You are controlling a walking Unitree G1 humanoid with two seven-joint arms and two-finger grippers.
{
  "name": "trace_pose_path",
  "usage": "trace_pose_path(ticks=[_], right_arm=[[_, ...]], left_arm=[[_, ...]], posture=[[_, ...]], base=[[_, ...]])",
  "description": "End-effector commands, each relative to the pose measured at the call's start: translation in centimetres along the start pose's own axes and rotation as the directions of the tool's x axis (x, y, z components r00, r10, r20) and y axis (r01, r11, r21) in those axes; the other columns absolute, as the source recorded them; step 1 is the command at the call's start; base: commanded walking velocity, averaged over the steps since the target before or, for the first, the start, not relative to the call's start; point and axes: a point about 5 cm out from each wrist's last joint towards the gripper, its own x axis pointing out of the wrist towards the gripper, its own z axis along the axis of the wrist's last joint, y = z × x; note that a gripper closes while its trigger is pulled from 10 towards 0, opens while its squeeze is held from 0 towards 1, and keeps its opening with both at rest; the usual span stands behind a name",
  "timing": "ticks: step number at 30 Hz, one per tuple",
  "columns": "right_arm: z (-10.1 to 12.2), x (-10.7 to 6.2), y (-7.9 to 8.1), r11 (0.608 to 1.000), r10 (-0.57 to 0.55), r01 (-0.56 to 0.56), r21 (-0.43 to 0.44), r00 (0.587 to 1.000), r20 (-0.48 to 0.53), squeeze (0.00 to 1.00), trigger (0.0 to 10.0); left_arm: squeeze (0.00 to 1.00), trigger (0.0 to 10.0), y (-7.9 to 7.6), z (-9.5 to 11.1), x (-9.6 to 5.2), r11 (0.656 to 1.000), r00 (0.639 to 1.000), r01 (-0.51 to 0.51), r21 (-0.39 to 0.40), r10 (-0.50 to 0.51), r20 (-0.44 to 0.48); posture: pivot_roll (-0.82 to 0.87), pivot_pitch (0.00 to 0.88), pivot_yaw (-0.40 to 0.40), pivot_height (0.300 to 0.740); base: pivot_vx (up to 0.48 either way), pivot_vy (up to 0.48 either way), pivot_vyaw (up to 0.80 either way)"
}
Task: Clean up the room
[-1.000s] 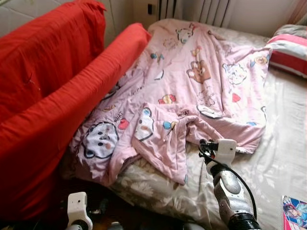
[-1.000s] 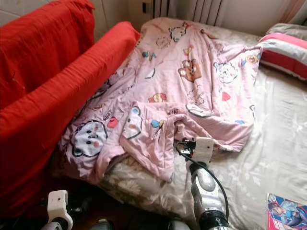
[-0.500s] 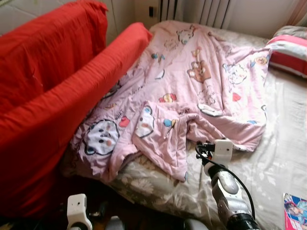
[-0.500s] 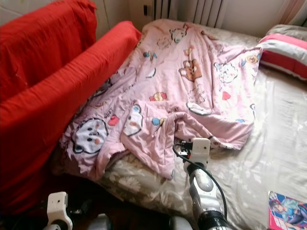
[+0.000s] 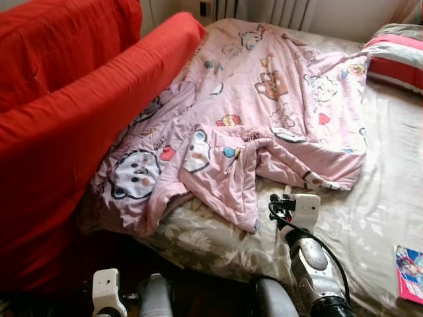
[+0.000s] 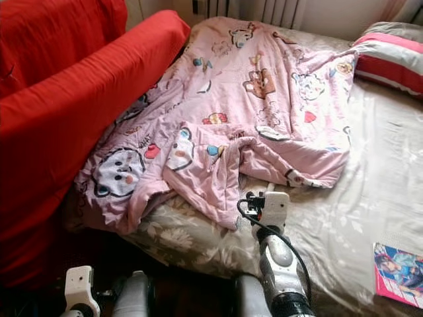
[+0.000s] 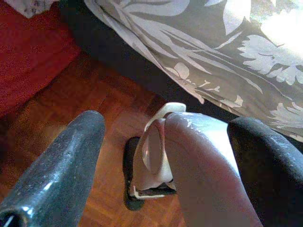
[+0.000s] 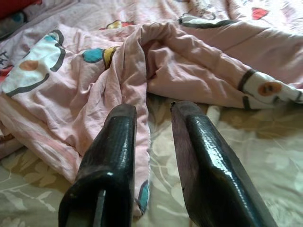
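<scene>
A crumpled pink quilt (image 5: 264, 99) printed with cartoon animals lies across the bed. Its near corner (image 5: 228, 188) is folded over and hangs toward the bed's edge. My right gripper (image 8: 154, 109) hovers over the floral sheet (image 5: 370, 218), right at that folded corner. Its black fingers (image 8: 109, 156) stand open by a narrow gap, and the quilt's hem runs along the inner side of one finger. My left gripper (image 7: 165, 122) hangs open by my leg, over the wooden floor (image 7: 94, 94) beside the bed.
A large red sofa cover (image 5: 73, 112) rises along the bed's left side. A red and white striped pillow (image 5: 396, 59) sits at the far right, and a magazine (image 5: 410, 271) lies on the sheet at the near right. A radiator (image 5: 277, 8) stands behind the bed.
The camera has tipped down and moved closer, so my legs now show at the bottom. My right gripper stays at the quilt's folded corner. The quilt keeps its shape.
</scene>
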Motion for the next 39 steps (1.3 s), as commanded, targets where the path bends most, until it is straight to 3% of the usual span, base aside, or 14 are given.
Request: trace_pose_path(ticks=[1, 20, 28, 39], right_arm=[[-0.29, -0.21, 0.0, 1.0, 0.001, -0.001, 0.01, 1.0, -0.007, 0.0, 10.0], [-0.43, -0.26, 0.31, 1.0, 0.021, -0.022, -0.011, 1.0, -0.008, 0.0, 10.0], [-0.46, -0.3, 0.41, 1.0, 0.024, -0.024, -0.013, 1.0, -0.007, 0.0, 10.0], [-0.44, -0.34, 0.13, 1.0, 0.001, -0.001, 0.018, 1.0, 0.0, 0.0, 10.0]], left_arm=[[0.0, 10.0, 0.42, -0.59, -0.35, 1.0, 1.0, -0.006, 0.006, 0.006, -0.028], [0.0, 10.0, 0.44, -0.45, -0.29, 1.0, 1.0, -0.003, 0.011, 0.003, -0.025], [0.0, 10.0, 0.45, -0.42, -0.28, 1.0, 1.0, -0.001, 0.013, 0.002, -0.024], [0.0, 10.0, 0.42, -0.28, -0.27, 1.0, 1.0, 0.008, 0.013, -0.008, -0.012]], posture=[[0.12, 0.22, -0.017, 0.632], [0.12, 0.226, -0.015, 0.632], [0.12, 0.23, -0.015, 0.632], [0.12, 0.232, -0.013, 0.632]], base=[[0.0, 0.0, 0.0], [0.0, 0.0, 0.0], [0.0, 0.0, 0.77], [0.0, 0.0, 0.0]])
